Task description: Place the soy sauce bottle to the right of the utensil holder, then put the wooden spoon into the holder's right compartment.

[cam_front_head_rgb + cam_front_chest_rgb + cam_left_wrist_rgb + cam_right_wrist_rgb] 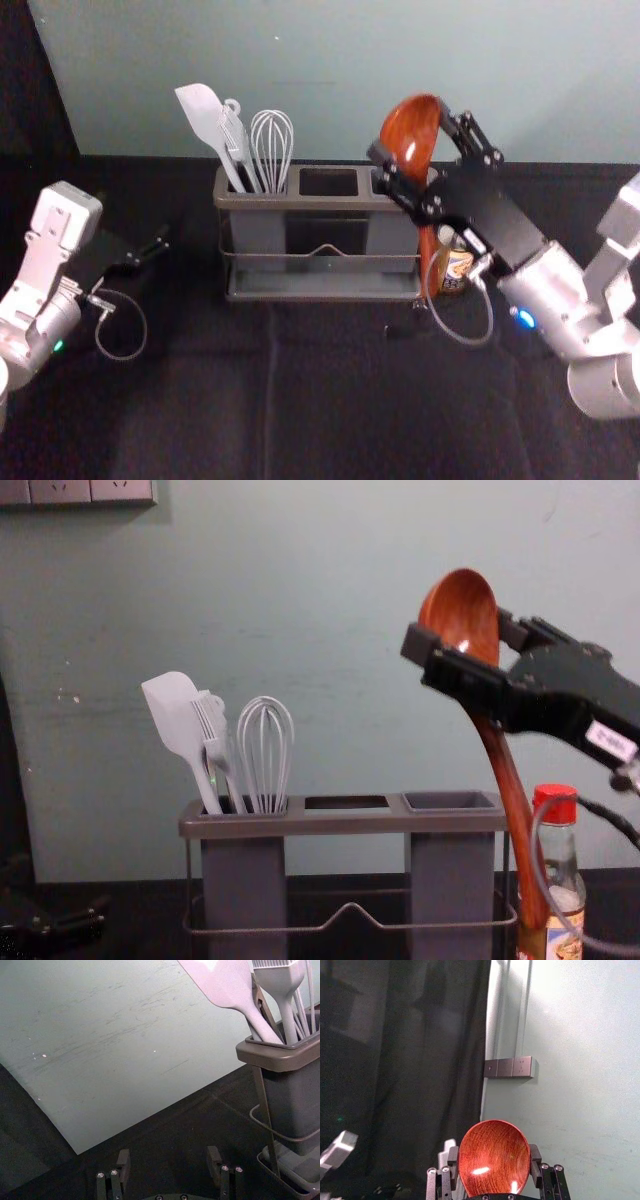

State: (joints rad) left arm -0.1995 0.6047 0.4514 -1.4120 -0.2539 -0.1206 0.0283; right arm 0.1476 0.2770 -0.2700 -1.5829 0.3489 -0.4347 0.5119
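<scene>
My right gripper [415, 155] holds the bowl end of the wooden spoon [408, 130] above the holder's right end; in the right wrist view the gripper [494, 1162] has the spoon's bowl [494, 1157] between its fingers. In the chest view the spoon's handle [512, 805] hangs down in front of the soy sauce bottle [567, 890], just outside the right compartment [452, 801]. The bottle stands upright right of the utensil holder [320, 293]. My left gripper [155, 245] is parked at the left; its wrist view shows the gripper [167, 1160] open and empty.
A white spatula [203, 118], a whisk [271, 145] and another light utensil fill the holder's left compartment. Behind the black-covered table [330, 400] stands a pale wall [330, 60]. A cable loop hangs from the right wrist near the bottle.
</scene>
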